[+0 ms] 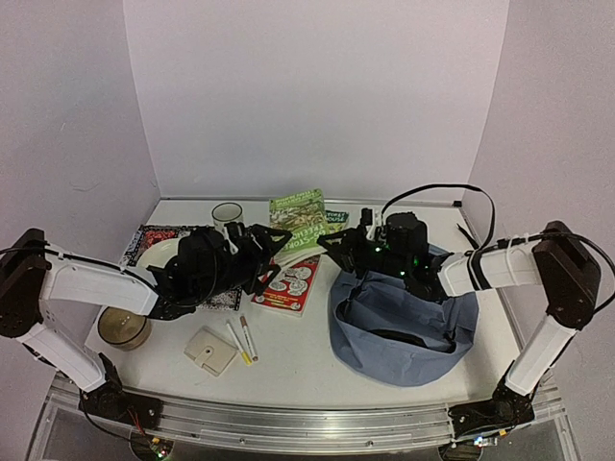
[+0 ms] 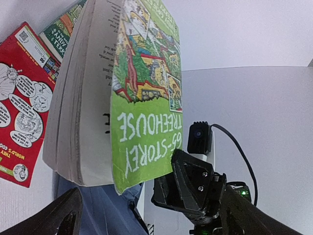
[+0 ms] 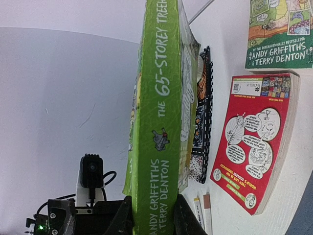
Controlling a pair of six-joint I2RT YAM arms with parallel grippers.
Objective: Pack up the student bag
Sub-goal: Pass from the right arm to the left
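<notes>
The student bag (image 1: pixel 404 331), blue-grey and slumped, lies at the front right with its mouth toward the arms; its fabric (image 2: pixel 100 210) shows under the book in the left wrist view. My right gripper (image 1: pixel 338 247) (image 3: pixel 152 223) is shut on the spine of a green paperback (image 1: pixel 309 236) (image 3: pixel 159 122) and holds it upright above the table, left of the bag. Facing it from the left, my left gripper (image 1: pixel 267 252) (image 2: pixel 151 215) stands wide open. The book's cover and page edges (image 2: pixel 142 88) hang in front of those jaws, touching neither finger.
A red book (image 1: pixel 293 281) lies flat under the grippers, a second green book (image 1: pixel 296 204) behind it. A white mug (image 1: pixel 228 213), a patterned cloth (image 1: pixel 154 238), a round tub (image 1: pixel 123 327), a beige wallet (image 1: pixel 211 350) and pens (image 1: pixel 242 339) fill the left side.
</notes>
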